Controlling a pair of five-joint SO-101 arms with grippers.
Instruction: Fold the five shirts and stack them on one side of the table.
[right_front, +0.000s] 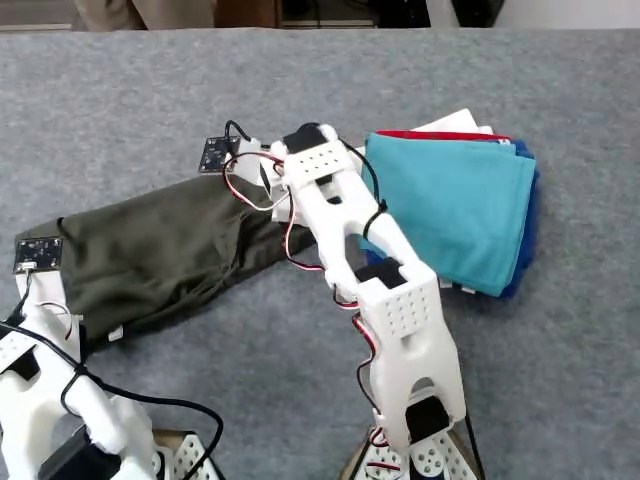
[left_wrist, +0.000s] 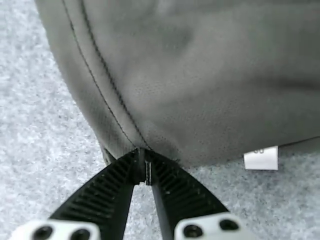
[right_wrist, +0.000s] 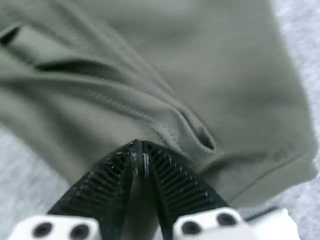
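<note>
An olive green shirt (right_front: 160, 255) lies as a long folded strip across the left half of the grey table. In the left wrist view my left gripper (left_wrist: 143, 167) is shut, its tips pinching the olive shirt's (left_wrist: 200, 90) stitched edge at a corner. In the right wrist view my right gripper (right_wrist: 140, 159) is shut on a fold of the olive shirt (right_wrist: 165, 75). The right arm (right_front: 345, 230) stretches from the front edge to the shirt's right end. The left arm (right_front: 45, 370) stands at its left end. A stack of folded shirts (right_front: 455, 205), teal on top, sits on the right.
Under the teal shirt show blue (right_front: 527, 215), red (right_front: 440, 135) and white (right_front: 455, 122) layers. A small white label (left_wrist: 261, 159) sticks out from the olive shirt's hem. Bare grey table (right_front: 150, 100) lies behind and in front of the shirt.
</note>
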